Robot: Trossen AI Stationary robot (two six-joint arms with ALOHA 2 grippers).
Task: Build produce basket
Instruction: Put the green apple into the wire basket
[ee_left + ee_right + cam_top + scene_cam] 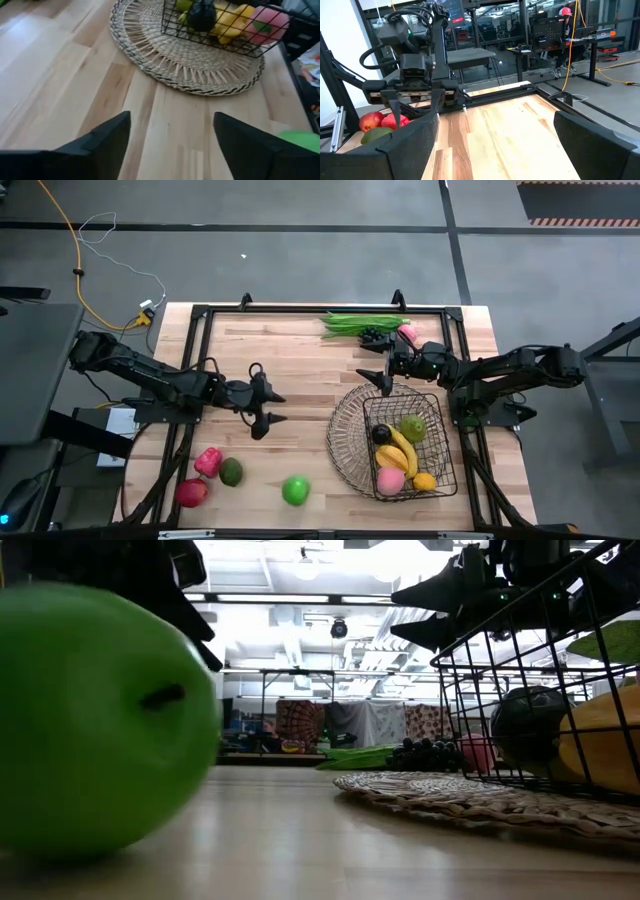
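Between the jaws, left arm: nothing; left gripper point(268, 407) stands spread wide over bare surface point(300, 370), holding nothing.
Left gripper fingers: two dark fingers point(100, 145) well apart in the left wrist view, light wood showing in the gap.
Right gripper: right gripper point(377, 364) has jaws wide apart, empty, just off the far rim of the basket point(345, 435).
Right wrist view: its own fingers point(405, 145) spread, bare wood between; left arm faces it across the surface.
Basket: ahead of the left jaws, beside and below the right jaws in the high view; dark wire box, standing on the right part of a flat round woven mat.
Inside basket: bananas point(403, 450), pink peach point(390, 479), lemon point(424, 481), green fruit point(413, 428), dark round item point(382, 434).
Green apple: green apple point(295, 491) loose on the surface, near the left jaws toward the front edge, apart from them; fills the left of the low view.
Behind left jaws: red pepper point(208, 462), avocado point(231, 472), red apple point(191, 493) grouped near the front corner.
Beyond right jaws: green beans point(352, 325), dark grapes point(377, 336), a pink fruit point(407, 334) at the far edge.
Contact: neither jaw pair touches any produce.
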